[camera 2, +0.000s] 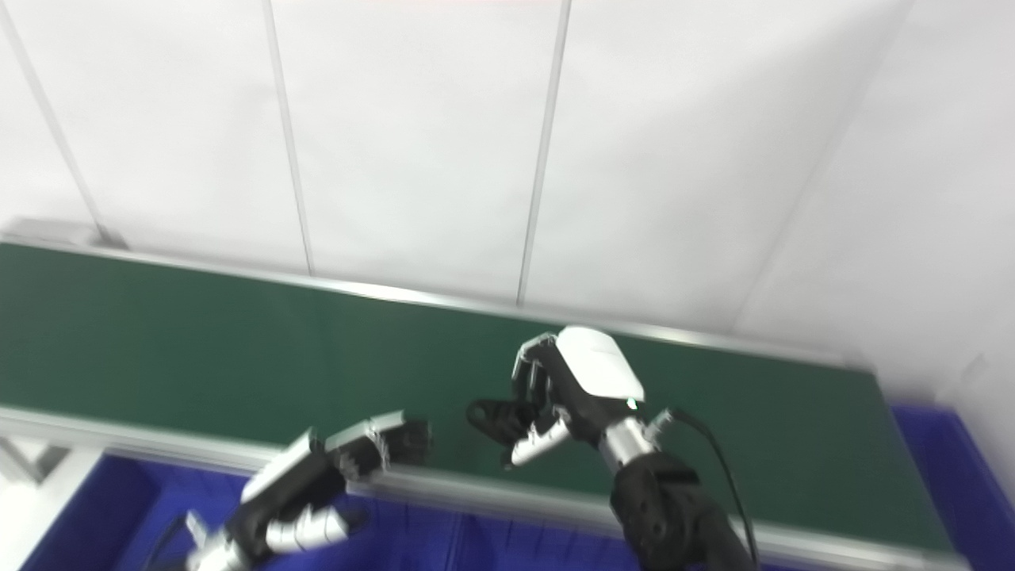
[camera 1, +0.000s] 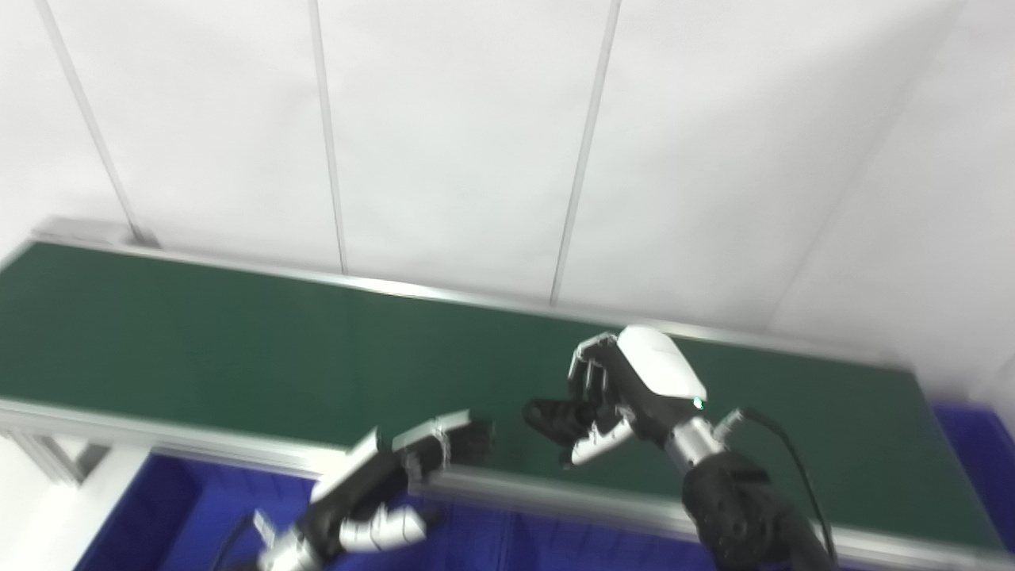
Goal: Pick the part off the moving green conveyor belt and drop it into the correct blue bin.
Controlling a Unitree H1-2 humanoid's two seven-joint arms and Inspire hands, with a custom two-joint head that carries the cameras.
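right hand (camera 1: pixel 614 396) closed on a dark part (camera 1: pixel 555 416), held above the belt (camera 1: pixel 198 341) | left hand (camera 1: pixel 404 464) spread, beside it | blue bin (camera 1: pixel 158 507) below left hand

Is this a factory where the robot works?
Probably a factory-style sorting station or test cell: a long green conveyor belt with metal rails, blue bins below its near edge, and plain white panel walls behind.

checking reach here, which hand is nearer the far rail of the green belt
Right. The right hand is out over the green belt, close to the far rail. The left hand sits back at the near rail, over the blue bin.
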